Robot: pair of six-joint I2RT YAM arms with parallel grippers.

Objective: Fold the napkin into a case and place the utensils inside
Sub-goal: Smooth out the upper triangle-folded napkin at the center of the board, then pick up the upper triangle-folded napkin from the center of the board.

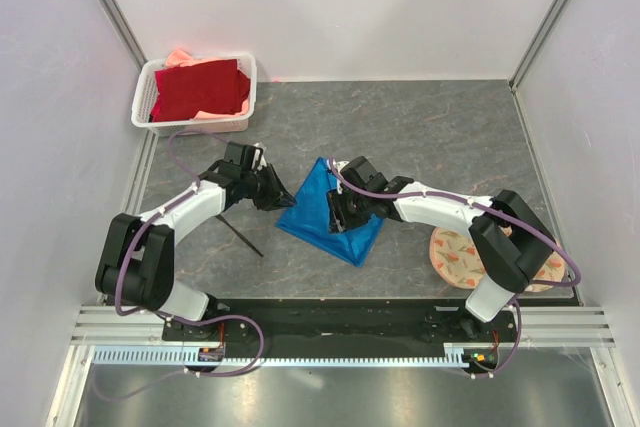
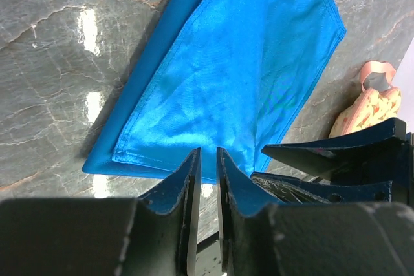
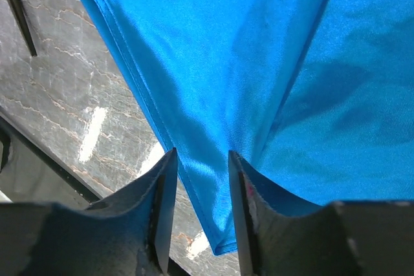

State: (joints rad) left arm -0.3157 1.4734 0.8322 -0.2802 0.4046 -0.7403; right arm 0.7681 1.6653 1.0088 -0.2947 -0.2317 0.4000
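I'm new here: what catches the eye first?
A bright royal-blue shiny cloth napkin, folded into a rough four-cornered shape, lies in the middle, the left claw at its left edge and the right claw over it. In the far left corner, a white plastic basket holds a dark red cloth.

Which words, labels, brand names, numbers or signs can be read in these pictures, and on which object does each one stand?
There is no readable text anywhere.
The napkin is plain blue. The white basket and the red cloth in it carry no print. The round mat shows only a flower pattern. No lettering shows on the left arm or the right arm.
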